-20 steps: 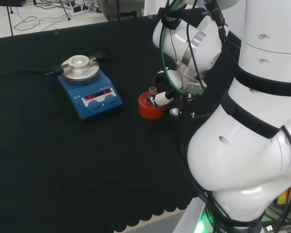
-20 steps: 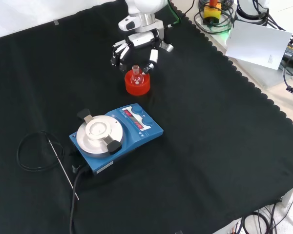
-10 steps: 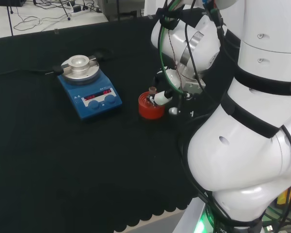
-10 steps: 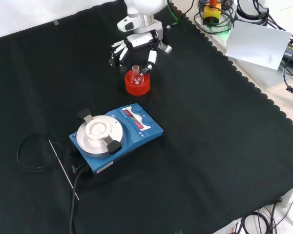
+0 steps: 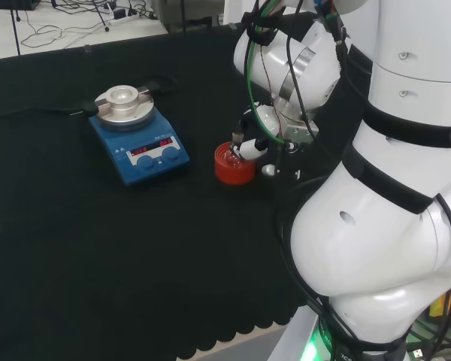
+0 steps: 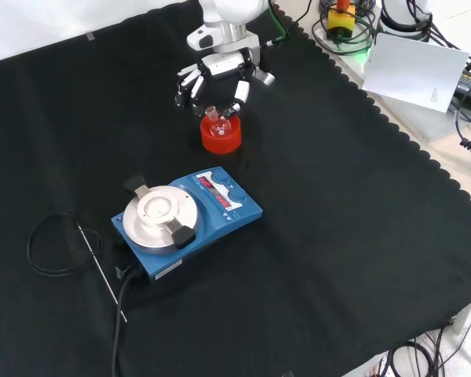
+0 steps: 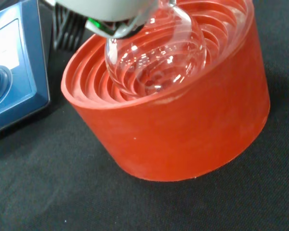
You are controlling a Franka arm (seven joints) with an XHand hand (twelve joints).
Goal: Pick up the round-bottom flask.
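Front view: we see the black and white hand (image 6: 217,72) reaching down, fingers curled round the neck of the clear glass round-bottom flask (image 6: 217,122), which sits in the red ribbed ring stand (image 6: 220,135) toward the counter's far edge. We judge the grasp is closing; next comes a straight lift.

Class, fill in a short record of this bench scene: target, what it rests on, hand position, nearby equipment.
target: round-bottom flask, clear glass
rests on: red ribbed stand, flask bulb seated in its rings
hand: hand at the flask's neck, fingers spread around it; contact cannot be told
flask lifted: no
nearby equipment: blue hotplate stirrer, nearer the camera than the stand in the front view
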